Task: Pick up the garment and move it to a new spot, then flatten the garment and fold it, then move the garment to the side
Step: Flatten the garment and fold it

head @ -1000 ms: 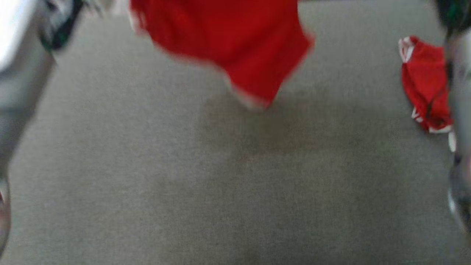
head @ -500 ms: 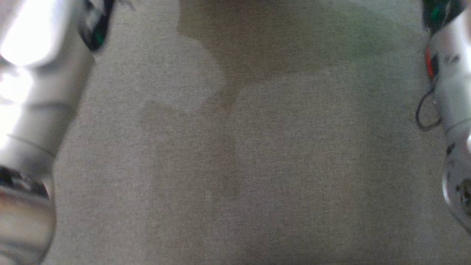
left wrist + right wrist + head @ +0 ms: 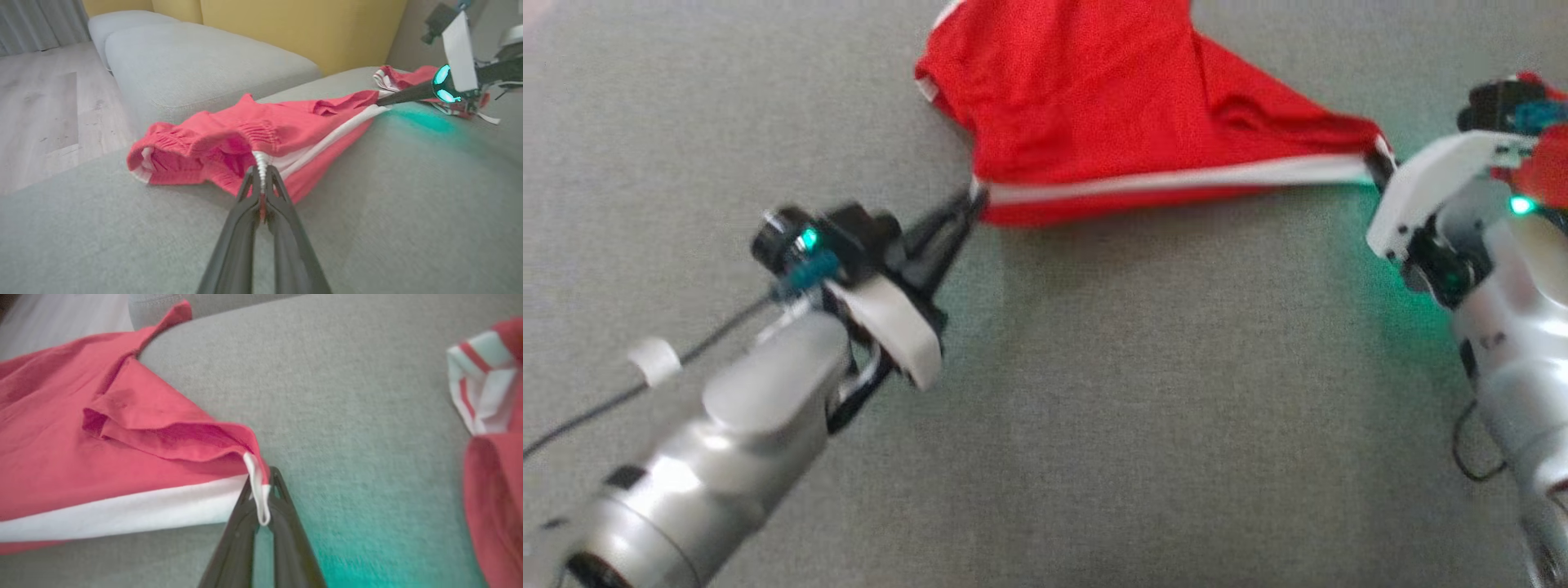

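The garment [image 3: 1111,106] is a pair of red shorts with a white side stripe, stretched low over the grey cushion [image 3: 1094,425]. My left gripper [image 3: 974,198] is shut on its elastic waistband corner [image 3: 261,163]. My right gripper [image 3: 1380,167] is shut on the hem end of the white stripe [image 3: 256,486]. The stripe runs taut between the two grippers. In the left wrist view the garment [image 3: 253,139] sags onto the cushion, and the right gripper [image 3: 382,102] shows at its far end.
A second red and white garment [image 3: 494,428] lies bunched to the right of my right gripper, seen again behind the right arm [image 3: 1543,171]. Past the cushion's far edge stand a yellow backrest [image 3: 294,28], another grey cushion [image 3: 196,61] and wooden floor [image 3: 41,106].
The head camera has swung a lot between frames. The garment hung high and blurred a second ago; now it is down at the cushion, pulled out between both grippers.
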Robot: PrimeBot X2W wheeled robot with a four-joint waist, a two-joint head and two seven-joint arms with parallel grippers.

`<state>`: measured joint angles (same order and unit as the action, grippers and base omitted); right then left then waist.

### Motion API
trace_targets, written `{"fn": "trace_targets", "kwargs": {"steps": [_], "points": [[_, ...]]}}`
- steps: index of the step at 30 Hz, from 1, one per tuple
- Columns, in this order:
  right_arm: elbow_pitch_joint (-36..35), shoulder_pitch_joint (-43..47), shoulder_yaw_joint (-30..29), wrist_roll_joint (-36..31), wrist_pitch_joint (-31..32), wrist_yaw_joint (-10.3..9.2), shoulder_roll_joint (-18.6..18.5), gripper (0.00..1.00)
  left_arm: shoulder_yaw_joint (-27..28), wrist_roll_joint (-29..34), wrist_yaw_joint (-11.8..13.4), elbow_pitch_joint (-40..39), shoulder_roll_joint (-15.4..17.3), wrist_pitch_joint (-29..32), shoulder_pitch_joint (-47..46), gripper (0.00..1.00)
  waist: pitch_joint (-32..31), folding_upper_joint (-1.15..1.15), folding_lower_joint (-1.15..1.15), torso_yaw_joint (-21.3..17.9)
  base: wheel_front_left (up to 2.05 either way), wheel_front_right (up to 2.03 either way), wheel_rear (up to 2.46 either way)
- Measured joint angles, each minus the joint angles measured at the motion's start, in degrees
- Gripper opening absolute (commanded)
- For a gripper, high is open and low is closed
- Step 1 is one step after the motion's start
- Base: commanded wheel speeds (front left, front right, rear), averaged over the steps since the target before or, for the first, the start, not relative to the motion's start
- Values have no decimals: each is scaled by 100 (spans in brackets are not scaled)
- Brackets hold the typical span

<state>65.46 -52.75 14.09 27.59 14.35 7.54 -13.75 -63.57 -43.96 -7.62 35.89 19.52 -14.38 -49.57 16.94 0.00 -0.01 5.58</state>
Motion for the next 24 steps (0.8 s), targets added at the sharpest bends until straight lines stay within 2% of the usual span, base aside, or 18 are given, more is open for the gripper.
{"fn": "trace_targets", "kwargs": {"steps": [10,24], "points": [[-1093,824,860,1116,1291,0,-659,0,-314,654,1,-79,24,0,666,0,-596,0,0,133,0,0,0],[-2026,1812,1418,1954,2461,0,-1356,0,-322,834,1,-121,14,-1,1638,0,-1407,0,0,64,0,0,0]]}}
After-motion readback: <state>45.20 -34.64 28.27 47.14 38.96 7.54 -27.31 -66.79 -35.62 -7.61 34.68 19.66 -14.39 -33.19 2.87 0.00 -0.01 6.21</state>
